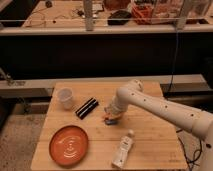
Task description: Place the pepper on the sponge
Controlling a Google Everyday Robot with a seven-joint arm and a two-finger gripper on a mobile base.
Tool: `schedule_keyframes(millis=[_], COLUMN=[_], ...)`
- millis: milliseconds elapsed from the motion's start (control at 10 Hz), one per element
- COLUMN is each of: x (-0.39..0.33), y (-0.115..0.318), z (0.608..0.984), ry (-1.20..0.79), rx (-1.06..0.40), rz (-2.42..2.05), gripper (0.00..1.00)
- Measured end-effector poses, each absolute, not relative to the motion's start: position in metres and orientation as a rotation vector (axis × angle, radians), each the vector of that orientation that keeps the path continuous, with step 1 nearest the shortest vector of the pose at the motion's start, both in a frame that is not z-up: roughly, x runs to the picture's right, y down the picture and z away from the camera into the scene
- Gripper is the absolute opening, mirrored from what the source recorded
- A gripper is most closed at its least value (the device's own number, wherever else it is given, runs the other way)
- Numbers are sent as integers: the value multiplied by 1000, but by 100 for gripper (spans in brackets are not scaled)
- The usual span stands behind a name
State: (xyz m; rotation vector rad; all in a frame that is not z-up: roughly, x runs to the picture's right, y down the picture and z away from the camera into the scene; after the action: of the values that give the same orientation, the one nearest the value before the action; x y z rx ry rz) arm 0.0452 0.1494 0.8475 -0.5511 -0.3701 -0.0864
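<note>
White arm (165, 107) made of smooth rounded tubes, casing dotted with small dark marks, bulbous joint (131, 91) seen at the bend, pale gripper (112, 114) found near the black block (86, 107)

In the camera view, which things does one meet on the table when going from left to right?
white cup → black ridged block → tool, low over the table near its middle. The orange plate and white bottle overlap these sideways, so they are omitted.
</note>
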Motion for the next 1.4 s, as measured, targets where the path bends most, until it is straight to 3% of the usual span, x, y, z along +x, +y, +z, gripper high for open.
schedule_keyframes(millis=[200,500,800,1400], x=[45,45,45,44], y=[150,153,155,157], z=[848,847,847,848], ry=[-370,-368,-365,-357], rx=[-551,-548,-547,-546], rz=[-83,-76,-71,-63], gripper=[36,18,17,33])
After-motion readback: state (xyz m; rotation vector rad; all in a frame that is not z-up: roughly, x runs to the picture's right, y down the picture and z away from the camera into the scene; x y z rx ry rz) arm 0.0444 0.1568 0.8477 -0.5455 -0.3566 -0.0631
